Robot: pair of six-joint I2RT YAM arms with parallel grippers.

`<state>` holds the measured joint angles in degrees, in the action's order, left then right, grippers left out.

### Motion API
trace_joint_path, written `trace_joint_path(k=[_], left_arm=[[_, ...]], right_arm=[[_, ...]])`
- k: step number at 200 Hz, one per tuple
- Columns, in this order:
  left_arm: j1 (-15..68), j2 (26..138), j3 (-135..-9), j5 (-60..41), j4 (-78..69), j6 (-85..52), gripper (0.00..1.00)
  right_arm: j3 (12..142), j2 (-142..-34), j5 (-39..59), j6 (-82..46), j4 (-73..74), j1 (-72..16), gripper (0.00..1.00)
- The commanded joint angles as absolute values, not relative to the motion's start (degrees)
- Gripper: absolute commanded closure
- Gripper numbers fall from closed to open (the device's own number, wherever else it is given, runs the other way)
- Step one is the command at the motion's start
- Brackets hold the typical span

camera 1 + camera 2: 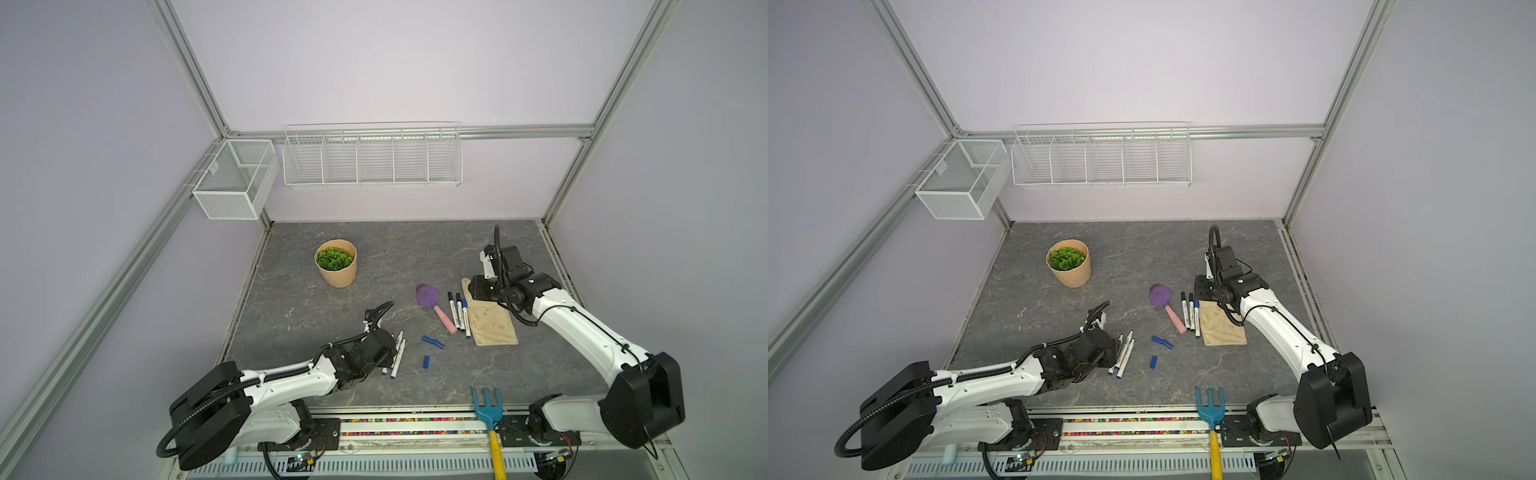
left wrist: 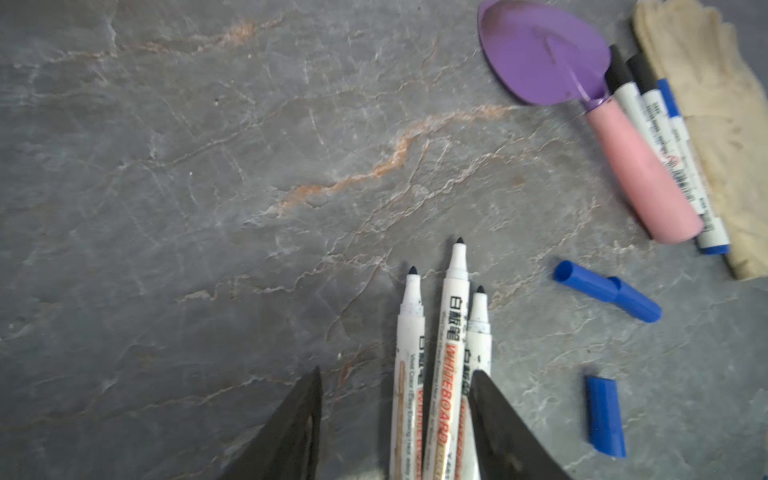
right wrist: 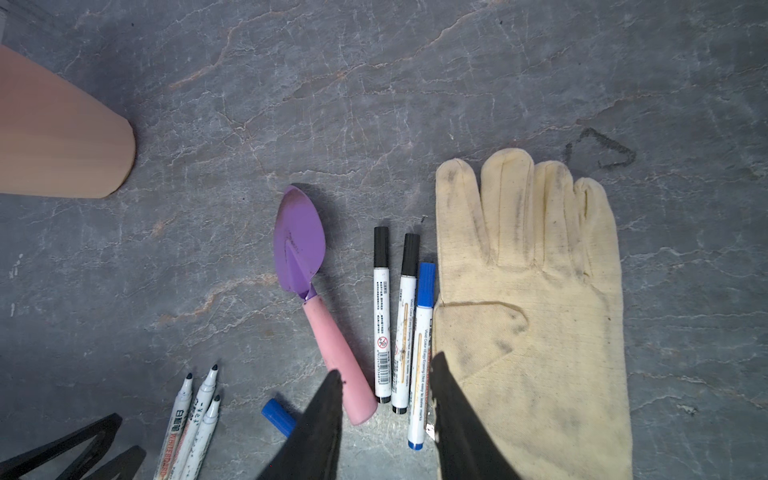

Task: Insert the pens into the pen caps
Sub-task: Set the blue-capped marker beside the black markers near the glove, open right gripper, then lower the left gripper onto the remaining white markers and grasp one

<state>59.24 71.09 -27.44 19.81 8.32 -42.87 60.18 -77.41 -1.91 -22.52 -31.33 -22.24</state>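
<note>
1. I am holding my left gripper [image 2: 397, 372] partly open, with nothing gripped. Its fingers are straddling three uncapped pens [image 2: 451, 353], which are lying side by side on the table [image 1: 374, 249] near its front edge, left of the middle.
2. I am keeping my right gripper [image 3: 386, 365] partly open and empty, hovering over three capped pens [image 3: 405, 324] toward the table's right edge. They are lying between a trowel [image 3: 332, 345] and a glove [image 3: 528, 311], the blue-capped one touching the glove.
3. Two blue caps [image 2: 582, 282] are lying end to end, touching, between the two groups of pens. A third cap [image 2: 604, 415] is lying alone, nearer the front edge.
</note>
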Motion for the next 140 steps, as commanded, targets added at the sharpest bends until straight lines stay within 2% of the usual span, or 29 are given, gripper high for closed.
trace_joint_path(k=[1, 47, 92, 140], left_arm=[[58.97, 73.86, -31.05, 18.51, 12.36, -44.1, 0.45], [58.89, 81.56, -36.42, 18.35, 17.03, -44.22, 0.5], [58.84, 84.7, -38.49, 17.7, 19.33, -44.34, 0.59], [58.89, 88.42, -39.74, 15.31, 20.59, -44.05, 0.78]], right_arm=[[58.89, -75.76, -0.81, -23.21, -30.22, -22.56, 0.61], [58.89, -75.68, -0.72, -22.78, -30.83, -22.52, 0.61], [58.71, -75.04, -0.53, -22.64, -30.94, -22.58, 0.61], [58.8, -74.64, -0.2, -22.68, -31.12, -22.58, 0.61]])
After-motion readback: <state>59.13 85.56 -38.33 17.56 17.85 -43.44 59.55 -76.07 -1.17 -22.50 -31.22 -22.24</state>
